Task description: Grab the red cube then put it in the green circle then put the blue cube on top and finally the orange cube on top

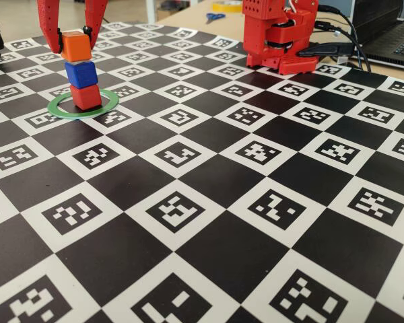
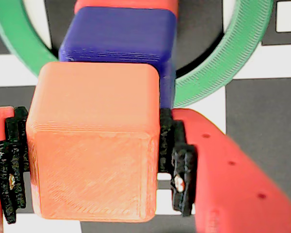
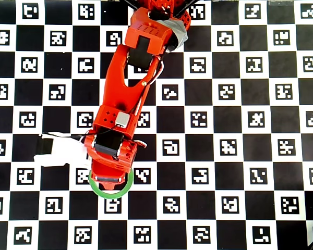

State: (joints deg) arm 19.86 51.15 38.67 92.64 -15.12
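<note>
Fixed view: gripper (image 1: pixel 75 46) clamps the orange cube (image 1: pixel 76 46) atop the blue cube (image 1: pixel 81 73), on the red cube (image 1: pixel 86 96) inside the green circle (image 1: pixel 83 107).

Orange cube (image 2: pixel 93 141): matt plastic, fine layered print lines on faces. Blue cube (image 2: pixel 119 36): same ribbed plastic, faint sheen. Red cube (image 1: pixel 86 97): matt plastic. Green circle (image 2: pixel 218 73): plastic, finely ridged top. Fingers (image 2: pixel 228 170): smooth red plastic (black rough-edged pads inside). Tabletop (image 1: pixel 209 202): smooth printed checker sheet, slightly glossy.
</note>
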